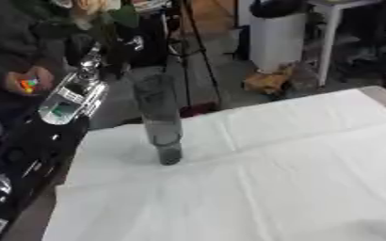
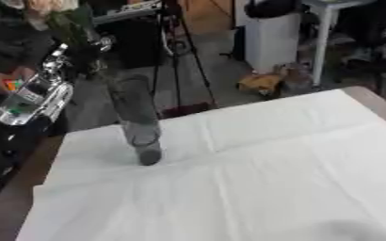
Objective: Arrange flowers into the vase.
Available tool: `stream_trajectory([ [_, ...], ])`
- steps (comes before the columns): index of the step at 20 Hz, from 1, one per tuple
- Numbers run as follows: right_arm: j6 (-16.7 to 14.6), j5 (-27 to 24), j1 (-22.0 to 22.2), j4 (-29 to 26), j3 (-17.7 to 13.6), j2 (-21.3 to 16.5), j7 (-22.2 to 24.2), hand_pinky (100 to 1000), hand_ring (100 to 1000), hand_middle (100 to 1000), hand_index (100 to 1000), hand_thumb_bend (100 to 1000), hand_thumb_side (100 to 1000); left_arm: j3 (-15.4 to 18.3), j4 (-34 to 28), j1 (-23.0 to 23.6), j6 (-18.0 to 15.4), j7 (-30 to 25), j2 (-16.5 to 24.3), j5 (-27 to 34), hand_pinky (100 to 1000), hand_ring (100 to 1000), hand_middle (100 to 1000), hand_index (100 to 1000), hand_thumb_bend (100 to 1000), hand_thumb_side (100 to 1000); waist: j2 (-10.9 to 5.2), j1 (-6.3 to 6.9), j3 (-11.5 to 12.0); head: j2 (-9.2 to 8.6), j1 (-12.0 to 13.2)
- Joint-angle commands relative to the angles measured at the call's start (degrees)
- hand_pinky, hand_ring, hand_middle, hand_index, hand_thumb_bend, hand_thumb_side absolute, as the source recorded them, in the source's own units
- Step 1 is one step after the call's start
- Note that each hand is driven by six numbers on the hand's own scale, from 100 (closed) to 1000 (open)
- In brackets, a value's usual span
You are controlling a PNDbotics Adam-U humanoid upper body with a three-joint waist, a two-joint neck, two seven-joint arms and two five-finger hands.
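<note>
A white cloth (image 1: pixel 295 155) covers the table, creased across its width. Near its far left part stands a tall clear glass vase (image 1: pixel 161 123), upright, its dark base on the cloth. The robot's left arm (image 1: pixel 68 96) comes in from the left and reaches up above the vase's mouth; its left hand (image 2: pixel 87 52) shows among green stems there, and whether its fingers are curled round the flowers (image 2: pixel 52 12) at the top edge cannot be told. The blooms look pale.
</note>
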Motion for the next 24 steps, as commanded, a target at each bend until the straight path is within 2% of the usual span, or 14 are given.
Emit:
stream_trajectory([
  [1,0.12,0.11,-0.63,-1.34,0.14,-1.98,0.04,507,602,590,798,820,731,0.34,-0.31,-1.42,0.05,-0.20,1.47,-0.25,100,100,100,138,100,310,0.25,0.42,0.15,-0.43,0.21],
  [11,0.25,0.21,-0.71,-1.45,0.34,-2.04,0.04,507,602,590,798,820,731,0.19,-0.15,-1.43,0.26,-0.41,1.41,-0.52,100,100,100,145,100,306,0.28,0.73,-0.01,-0.67,0.41],
  [12,0.26,0.23,-0.76,-1.46,0.38,-2.06,0.04,507,603,589,799,820,733,-0.02,-0.02,-1.34,0.40,-0.57,1.26,-0.67,246,100,100,274,100,244,0.35,0.77,-0.21,-0.66,0.32],
  [15,0.16,0.31,-0.91,-1.35,0.46,-2.10,0.04,507,603,589,799,819,733,-0.93,0.51,-1.29,1.10,-1.85,0.85,-2.31,348,131,123,356,100,238,0.48,0.83,-0.64,-0.50,0.13],
  [21,-0.01,0.35,-0.94,-1.21,0.47,-2.13,0.04,507,603,589,799,819,733,-0.66,0.92,-1.35,1.29,-3.13,0.62,-4.13,348,131,123,356,100,238,0.51,0.83,-0.70,-0.49,0.08],
  [22,-0.02,0.35,-0.94,-1.20,0.48,-2.13,0.04,507,603,589,799,819,733,-0.63,0.95,-1.35,1.29,-3.19,0.61,-4.22,372,161,148,377,100,235,0.51,0.84,-0.71,-0.49,0.08],
  [24,-0.05,0.36,-0.93,-1.17,0.52,-2.15,0.04,507,603,589,799,819,733,-0.65,1.01,-1.36,1.29,-3.26,0.57,-4.46,372,161,148,377,100,235,0.52,0.85,-0.73,-0.51,0.07],
])
